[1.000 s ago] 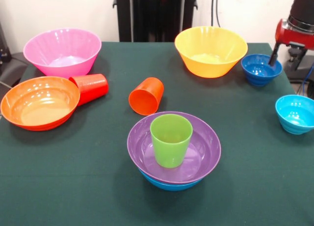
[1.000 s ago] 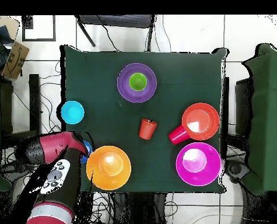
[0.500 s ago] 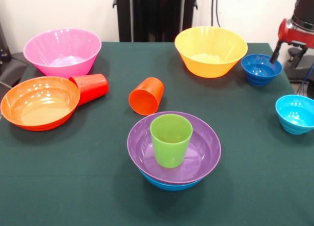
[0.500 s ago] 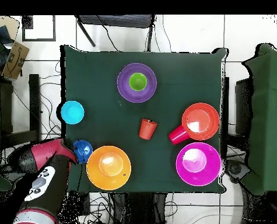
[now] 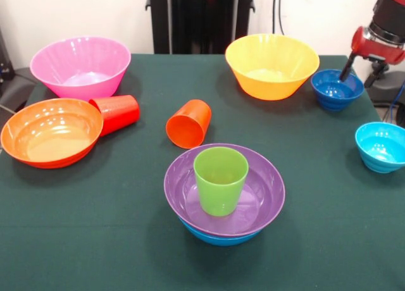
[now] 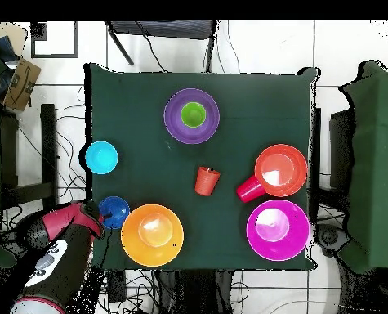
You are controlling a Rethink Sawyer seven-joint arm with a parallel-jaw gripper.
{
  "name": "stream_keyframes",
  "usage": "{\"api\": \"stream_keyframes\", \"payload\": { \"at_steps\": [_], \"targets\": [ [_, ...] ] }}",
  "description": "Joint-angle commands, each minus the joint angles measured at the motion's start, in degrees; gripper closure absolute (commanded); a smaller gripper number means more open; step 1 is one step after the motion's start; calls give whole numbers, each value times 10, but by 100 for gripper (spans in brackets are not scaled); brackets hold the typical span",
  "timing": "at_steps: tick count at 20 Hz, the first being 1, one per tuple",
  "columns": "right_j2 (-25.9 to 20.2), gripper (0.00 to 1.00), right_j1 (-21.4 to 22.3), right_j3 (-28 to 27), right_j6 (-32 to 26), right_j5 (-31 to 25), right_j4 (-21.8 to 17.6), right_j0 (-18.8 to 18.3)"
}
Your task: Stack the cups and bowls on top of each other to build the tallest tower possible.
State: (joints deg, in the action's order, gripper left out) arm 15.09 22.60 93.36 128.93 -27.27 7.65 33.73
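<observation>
The tower (image 5: 224, 193) sits at lower centre of your front view: lime green cup (image 5: 220, 179) upright inside the purple bowl (image 5: 262, 193), which is nested in a blue bowl (image 5: 218, 236) showing only as a rim beneath.

Just above it, the orange cup (image 5: 188, 123) lies on its side, mouth toward you. At left, the red cup (image 5: 117, 112) lies tipped, mouth touching the orange bowl (image 5: 49, 131). Pink bowl (image 5: 81, 66) at upper left, yellow bowl (image 5: 272, 64) at upper centre-right, both upright on the green table (image 5: 114, 228).

The small dark blue bowl (image 5: 336, 88) is just right of the yellow one; the cyan bowl (image 5: 381, 145) is at the right edge.

The gripper (image 5: 345, 71) comes in from the upper right corner, a dark finger at the dark blue bowl's far rim. The pincer stands nearly fully open.
</observation>
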Motion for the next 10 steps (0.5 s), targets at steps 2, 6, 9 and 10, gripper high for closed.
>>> {"api": "stream_keyframes", "payload": {
  "at_steps": [2, 6, 9, 10],
  "targets": [
    [-11, 0, -36, -31, 113, 37, 19, 6],
    [-11, 0, -43, -30, 109, 56, 20, 5],
    [-12, 0, -45, -31, 106, 65, 21, 3],
    [-13, 0, -45, -30, 105, 67, 22, 2]
  ]
}}
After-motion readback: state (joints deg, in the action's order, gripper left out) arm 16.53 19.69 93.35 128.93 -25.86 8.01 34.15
